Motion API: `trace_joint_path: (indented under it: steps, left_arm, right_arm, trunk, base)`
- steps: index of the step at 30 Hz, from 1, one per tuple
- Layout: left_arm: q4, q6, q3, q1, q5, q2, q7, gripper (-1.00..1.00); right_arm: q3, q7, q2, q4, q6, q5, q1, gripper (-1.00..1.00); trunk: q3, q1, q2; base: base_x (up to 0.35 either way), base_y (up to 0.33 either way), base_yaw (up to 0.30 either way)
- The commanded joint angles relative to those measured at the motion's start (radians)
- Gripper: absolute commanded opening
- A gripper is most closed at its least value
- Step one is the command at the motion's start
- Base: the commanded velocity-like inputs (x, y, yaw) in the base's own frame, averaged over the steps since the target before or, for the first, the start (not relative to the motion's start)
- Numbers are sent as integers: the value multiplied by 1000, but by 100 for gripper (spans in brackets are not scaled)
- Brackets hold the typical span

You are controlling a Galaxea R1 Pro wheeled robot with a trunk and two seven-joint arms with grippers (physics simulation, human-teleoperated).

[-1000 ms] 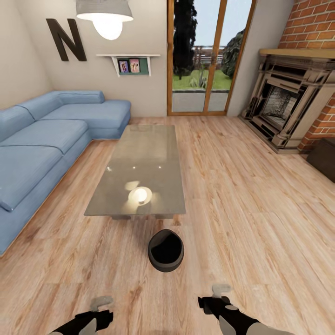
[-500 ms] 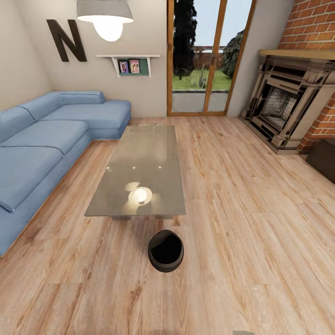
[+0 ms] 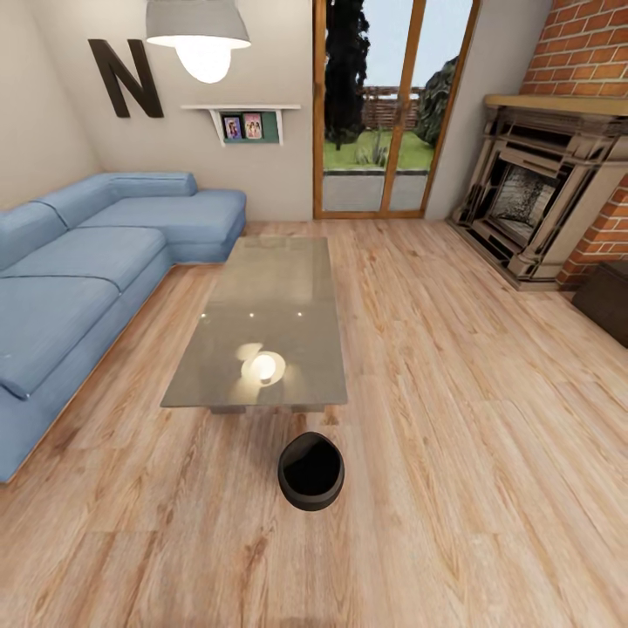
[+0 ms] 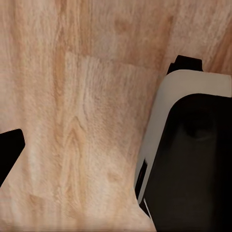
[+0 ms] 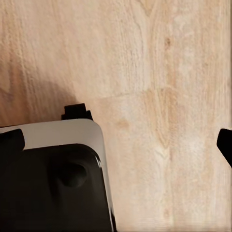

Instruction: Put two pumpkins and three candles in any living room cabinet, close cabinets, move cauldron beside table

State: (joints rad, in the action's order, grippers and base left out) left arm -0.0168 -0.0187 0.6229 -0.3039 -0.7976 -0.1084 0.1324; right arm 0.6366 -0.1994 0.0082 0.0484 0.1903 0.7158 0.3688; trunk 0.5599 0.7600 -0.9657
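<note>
Head view puts the cauldron (image 3: 310, 471) at lower centre on the wood floor (image 3: 488, 419), just beside the near end of the glass coffee table (image 3: 262, 323), not touching it. The placement looks done, so the risk, I judge, is the base rolling forward and knocking it away. Cabinets, if left open, cannot be checked from here. Both arms' jaws are apart. Only one piece of writing reads: a big dark "N" (image 3: 127, 77) upper left.

Cauldron (image 3: 310, 472) on floor (image 3: 453, 453) just before table (image 3: 262, 331), sofa (image 3: 78, 270) left, fireplace (image 3: 532, 201) right
</note>
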Motion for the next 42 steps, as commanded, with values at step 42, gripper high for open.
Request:
trace_joint_path:
  steps: [42]
  left_arm:
    - [0,10,18,112,-3,39,3,100]
  right_arm:
    - [3,7,39,2,10,2,-170,100]
  trunk:
    - [-131,-161,294]
  base:
    - [0,0,0]
